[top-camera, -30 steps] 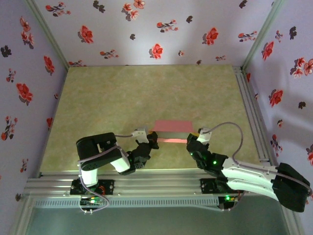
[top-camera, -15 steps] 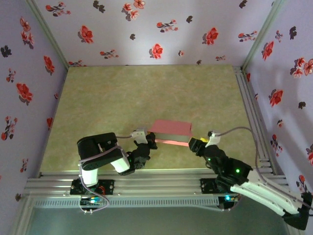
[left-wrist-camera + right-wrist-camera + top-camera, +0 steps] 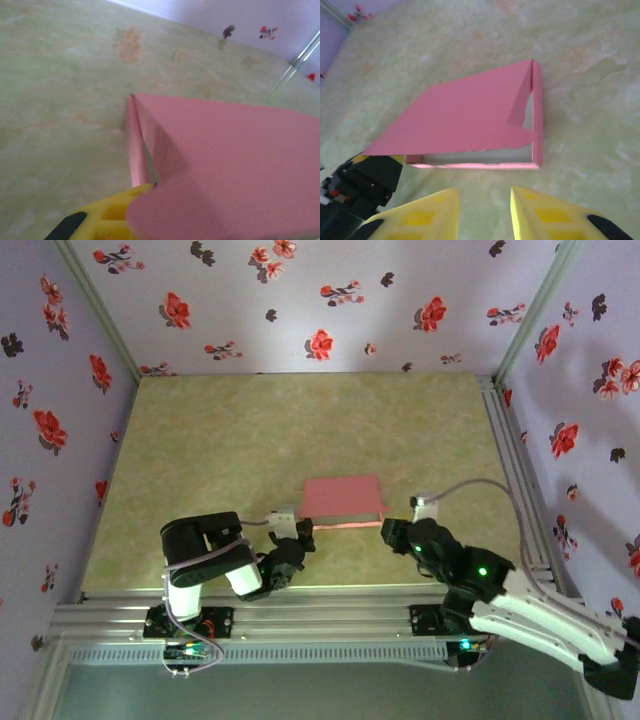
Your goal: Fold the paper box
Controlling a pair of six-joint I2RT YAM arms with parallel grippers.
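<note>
- The box (image 3: 343,498) lies pink face up on the table (image 3: 250,430), near the front edge and between the two grippers.
- Its top panel sits tilted over a shallow tray and is not yet flat, so the fold is judged unfinished.
- The left gripper (image 3: 300,532) is at the box's near-left corner, probably to steady the panel. One yellow finger (image 3: 107,217) lies under the card. Whether the gripper pinches the card cannot be told.
- The right gripper (image 3: 485,215) hovers just short of the front wall, fingers spread, likely ready to press.
- Count: one box, two grippers.

Pink paper box (image 3: 343,498), lid part-raised.
</note>
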